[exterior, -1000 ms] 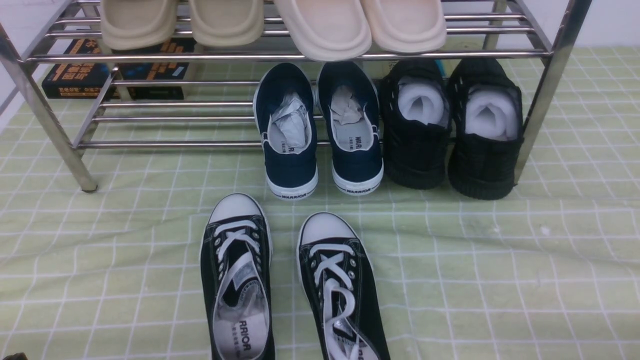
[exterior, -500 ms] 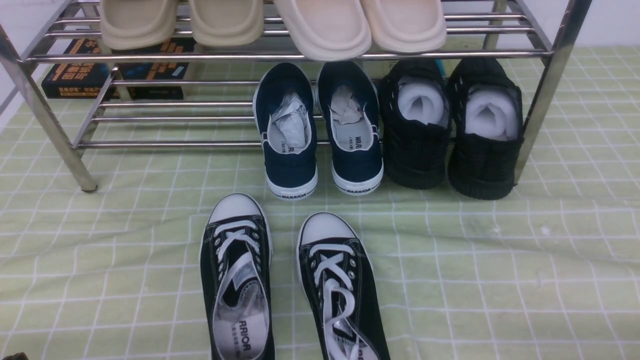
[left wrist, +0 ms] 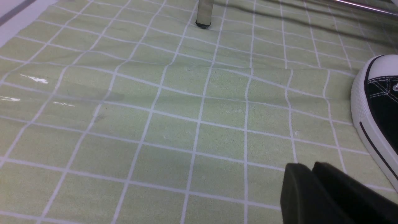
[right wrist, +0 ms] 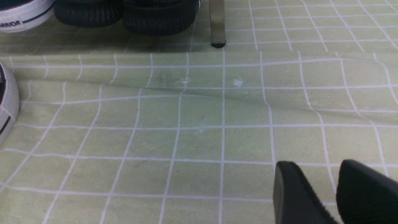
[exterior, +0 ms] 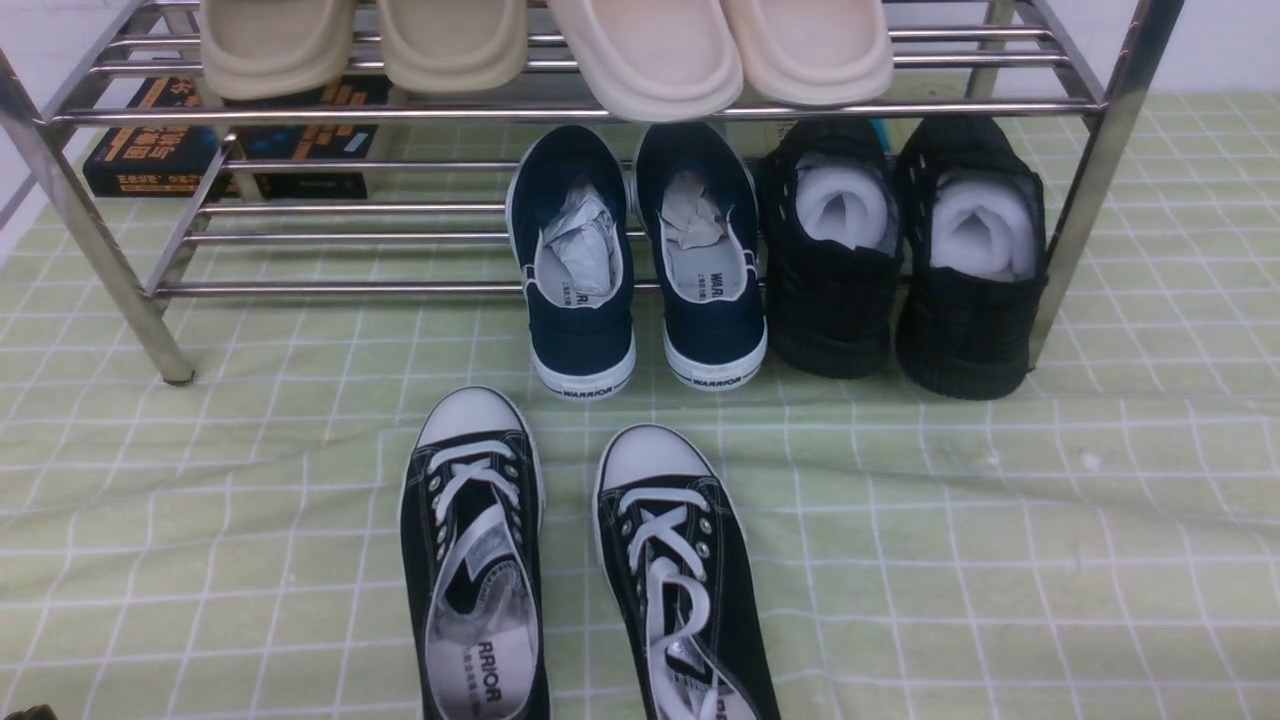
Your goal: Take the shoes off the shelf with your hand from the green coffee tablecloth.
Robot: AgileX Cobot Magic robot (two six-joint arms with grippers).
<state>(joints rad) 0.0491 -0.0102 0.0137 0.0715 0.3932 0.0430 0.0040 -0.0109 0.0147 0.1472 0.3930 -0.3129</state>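
The pair of black canvas sneakers stands on the green tablecloth (exterior: pixel 1000 550) in front of the chrome shelf (exterior: pixel 600 110), toes toward it: the left shoe (exterior: pixel 470 540) and the right shoe (exterior: pixel 680 570). Neither gripper shows clearly in the front view. In the left wrist view my left gripper (left wrist: pixel 311 166) is shut and empty, low over bare cloth, with a sneaker toe (left wrist: pixel 377 93) beside it. In the right wrist view my right gripper (right wrist: pixel 318 163) is open and empty over bare cloth; a sneaker toe (right wrist: pixel 7 102) lies well off to its side.
Navy slip-ons (exterior: pixel 640 270) and all-black shoes (exterior: pixel 900 260) sit on the lower tier. Beige slippers (exterior: pixel 550 45) lie on the upper tier. Dark boxes (exterior: pixel 160 140) stand behind the rack. Rack legs show in the wrist views (left wrist: pixel 204 12) (right wrist: pixel 217 21).
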